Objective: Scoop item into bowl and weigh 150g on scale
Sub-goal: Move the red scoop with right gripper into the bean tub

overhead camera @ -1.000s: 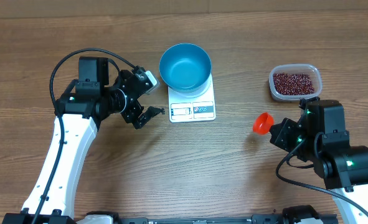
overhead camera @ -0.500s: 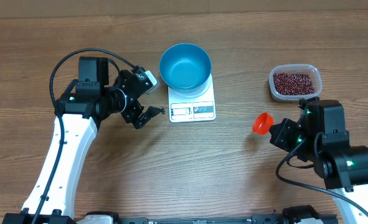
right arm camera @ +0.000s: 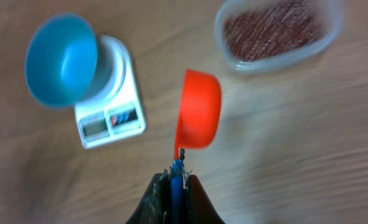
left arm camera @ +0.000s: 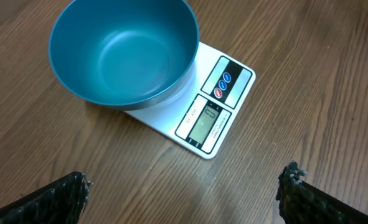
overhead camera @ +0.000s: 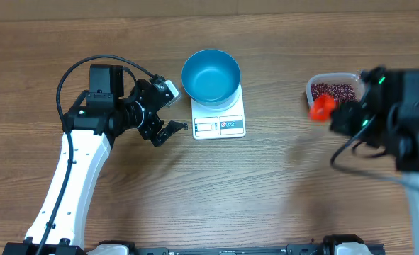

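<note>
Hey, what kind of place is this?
Likely a lab bench staged for kitchen weighing: robot arms at a wooden table, a blue bowl on a white scale, a tub of beans.

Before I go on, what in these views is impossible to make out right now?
Scale reading: left wrist view, display digits too small and faint.
Orange scoop: overhead, blurred, so whether it touches the beans is unclear.
Clear tub: right wrist view, blurred and cut off by the top edge.
</note>
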Tool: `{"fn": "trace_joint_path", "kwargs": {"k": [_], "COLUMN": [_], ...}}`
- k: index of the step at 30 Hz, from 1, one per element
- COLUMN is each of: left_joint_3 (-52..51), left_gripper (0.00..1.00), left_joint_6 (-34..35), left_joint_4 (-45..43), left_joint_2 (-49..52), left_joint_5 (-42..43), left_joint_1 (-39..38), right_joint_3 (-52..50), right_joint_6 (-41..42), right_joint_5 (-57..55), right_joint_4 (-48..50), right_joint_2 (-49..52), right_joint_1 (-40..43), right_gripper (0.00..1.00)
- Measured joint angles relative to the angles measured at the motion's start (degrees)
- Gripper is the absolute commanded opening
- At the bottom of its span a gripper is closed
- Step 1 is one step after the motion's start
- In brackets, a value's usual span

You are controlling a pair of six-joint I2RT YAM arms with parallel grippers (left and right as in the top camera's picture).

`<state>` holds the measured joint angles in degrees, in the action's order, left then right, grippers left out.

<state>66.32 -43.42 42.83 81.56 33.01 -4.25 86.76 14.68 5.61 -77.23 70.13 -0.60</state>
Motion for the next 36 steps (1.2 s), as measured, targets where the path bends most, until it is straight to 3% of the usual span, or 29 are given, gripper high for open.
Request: {"fn": "trace_joint_path", "kwargs": {"k": [5,17,36], "left_joint_3": [0.0,0.0,0.0], "left_gripper": [1.0,1.0,1.0], "left_joint_6": [0.0,0.0,0.0], "left_joint_4": [0.0,0.0,0.0], "left_joint_2": [0.0,0.0,0.0], "left_joint_5": [0.0,0.0,0.0], "left_joint_1": [0.0,0.0,0.0], "right_joint_3": [9.0,9.8,9.8], "right_joint_6": [-5.6,-24.5,-27.6], "right_joint_5": [-1.1,-0.5,-0.5], "right_joint_4": [1.4,6.1,10.9], "right_joint_2": [7.6,19.2,34.0], "right_joint_1": [7.5,13.3,16.0], "right_gripper": [0.04,0.04,0.04]}}
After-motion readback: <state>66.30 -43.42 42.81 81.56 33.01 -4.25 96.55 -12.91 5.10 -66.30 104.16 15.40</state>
